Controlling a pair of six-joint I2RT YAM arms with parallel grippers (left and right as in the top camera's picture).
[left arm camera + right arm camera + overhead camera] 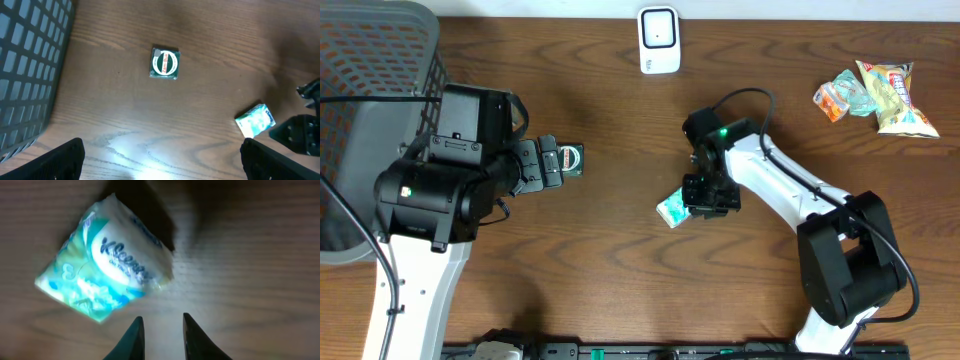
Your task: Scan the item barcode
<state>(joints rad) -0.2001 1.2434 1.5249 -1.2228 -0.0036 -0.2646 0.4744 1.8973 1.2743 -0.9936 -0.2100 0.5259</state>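
A teal and white Kleenex tissue pack (672,209) (105,255) lies flat on the wooden table, tilted. My right gripper (162,322) hovers just beside its lower corner, open by only a narrow gap, with nothing between the fingers (134,340). In the overhead view the right gripper (705,200) sits right of the pack. A small green Zam-Buk tin (570,160) (164,63) lies in front of my left gripper (160,160), which stands wide open and empty. The white barcode scanner (659,40) stands at the table's far edge. The tissue pack (255,120) also shows in the left wrist view.
A dark mesh basket (360,100) (25,75) fills the far left corner, behind the left arm. Several snack packets (875,95) lie at the far right. The right arm's black wrist (300,132) shows beside the tissue pack.
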